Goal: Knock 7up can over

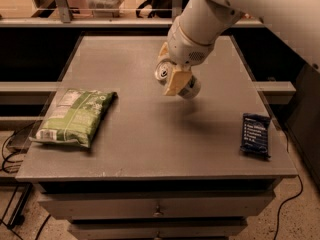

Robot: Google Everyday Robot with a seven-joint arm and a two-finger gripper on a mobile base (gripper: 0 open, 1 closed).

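The 7up can (186,87) is a small silver can with a pull-tab top. It is tilted far over, its top facing left toward the camera, and seems to hang just above the grey table (150,149), with its shadow below to the right. My gripper (170,74) reaches down from the white arm at the upper right. Its beige fingers (175,82) sit on both sides of the can's upper end, shut on it. Part of the can's label is hidden behind the near finger.
A flat green snack bag (75,116) lies at the table's left edge. A dark blue wrapped bar (255,134) lies near the right edge. A shelf and rail run behind the table. Drawers sit below its front edge.
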